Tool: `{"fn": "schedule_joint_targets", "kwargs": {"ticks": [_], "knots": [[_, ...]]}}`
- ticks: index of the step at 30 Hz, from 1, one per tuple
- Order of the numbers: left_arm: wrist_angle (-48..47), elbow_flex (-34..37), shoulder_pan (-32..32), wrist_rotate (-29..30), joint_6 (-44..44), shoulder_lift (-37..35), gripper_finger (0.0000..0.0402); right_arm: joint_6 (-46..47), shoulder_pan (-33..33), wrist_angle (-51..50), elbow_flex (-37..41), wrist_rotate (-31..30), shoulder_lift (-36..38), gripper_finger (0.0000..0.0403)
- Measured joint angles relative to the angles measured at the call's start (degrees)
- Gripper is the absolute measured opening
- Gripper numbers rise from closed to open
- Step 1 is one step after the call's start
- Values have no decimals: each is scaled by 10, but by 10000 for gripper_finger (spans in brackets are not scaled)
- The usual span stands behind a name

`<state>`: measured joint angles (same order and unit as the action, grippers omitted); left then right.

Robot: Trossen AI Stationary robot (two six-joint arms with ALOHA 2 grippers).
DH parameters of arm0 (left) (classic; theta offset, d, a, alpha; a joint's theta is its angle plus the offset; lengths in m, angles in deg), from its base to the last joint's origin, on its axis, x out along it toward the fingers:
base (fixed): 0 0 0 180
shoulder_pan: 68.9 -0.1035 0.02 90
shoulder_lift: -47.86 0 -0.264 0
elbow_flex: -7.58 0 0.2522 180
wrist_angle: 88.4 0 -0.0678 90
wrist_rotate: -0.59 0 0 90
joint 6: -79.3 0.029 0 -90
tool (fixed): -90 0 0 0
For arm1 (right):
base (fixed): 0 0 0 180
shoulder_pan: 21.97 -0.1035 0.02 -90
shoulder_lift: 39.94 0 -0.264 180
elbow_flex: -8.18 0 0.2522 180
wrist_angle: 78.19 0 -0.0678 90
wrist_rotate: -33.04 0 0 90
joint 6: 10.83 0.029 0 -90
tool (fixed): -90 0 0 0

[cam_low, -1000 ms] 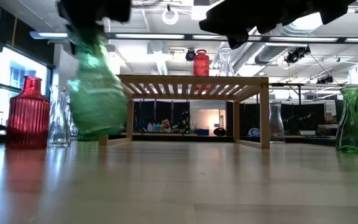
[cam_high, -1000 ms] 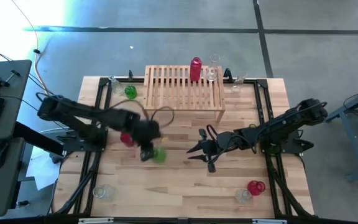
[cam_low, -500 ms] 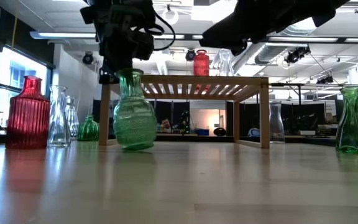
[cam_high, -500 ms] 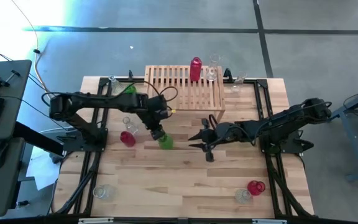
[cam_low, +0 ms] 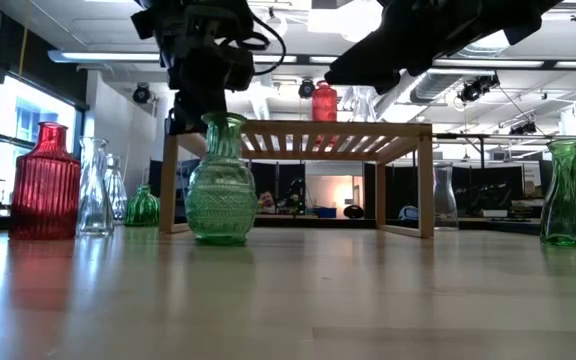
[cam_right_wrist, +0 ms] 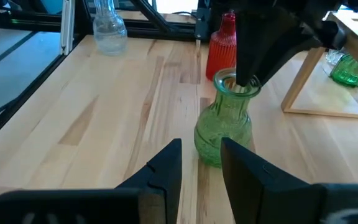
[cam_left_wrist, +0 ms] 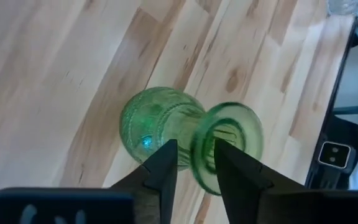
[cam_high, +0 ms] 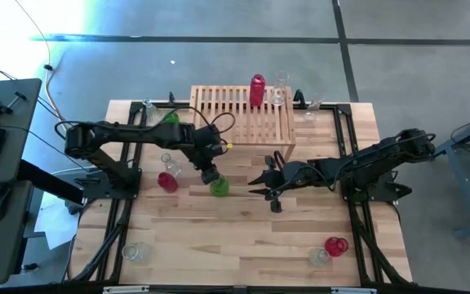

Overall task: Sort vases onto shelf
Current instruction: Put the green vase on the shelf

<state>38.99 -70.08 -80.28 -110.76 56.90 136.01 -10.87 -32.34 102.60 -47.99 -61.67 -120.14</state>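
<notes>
One green vase (cam_low: 220, 180) stands upright on the worktop (cam_high: 243, 237), left of centre in the high view, just in front of the shelf (cam_high: 241, 115). Note the left tool (cam_high: 210, 174) directly above its mouth: the fingers straddle the rim, one inside and one outside, and you cannot tell whether they still pinch the glass. The right tool (cam_high: 261, 186) hovers near the vase at frame centre, fingers slightly parted, holding nothing. Observe the obstructions: a red vase (cam_high: 167, 181) and a clear vase (cam_high: 169, 163) stand close at the left. On the shelf's upper right stand a red bottle (cam_high: 257, 90) and a clear bottle (cam_high: 278, 95).
</notes>
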Motion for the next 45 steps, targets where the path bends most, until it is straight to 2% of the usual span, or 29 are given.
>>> {"fn": "schedule_joint_targets", "kwargs": {"ticks": [12,19,22,25,27,31,36,40,45], "knots": [[34,-1,9,-1,54,-37,115,15,0,7,0,-10,0,94],[30,0,40,9,106,-68,115,9,0,7,0,-12,0,94],[26,0,84,67,126,-86,105,-7,-2,0,0,-12,0,94],[35,11,146,185,119,-110,85,-15,-2,-1,0,-13,0,94],[65,35,192,241,108,-129,69,-17,-2,-2,0,-18,0,94],[183,106,256,291,57,-152,36,-25,-2,-2,0,-18,0,94],[266,189,283,330,-44,-158,6,-29,-2,-2,0,-18,0,94],[288,219,285,356,-88,-158,24,-30,-2,-1,1,-25,0,94],[290,230,308,417,-65,-158,80,-41,-2,-2,1,-27,0,94]]}}
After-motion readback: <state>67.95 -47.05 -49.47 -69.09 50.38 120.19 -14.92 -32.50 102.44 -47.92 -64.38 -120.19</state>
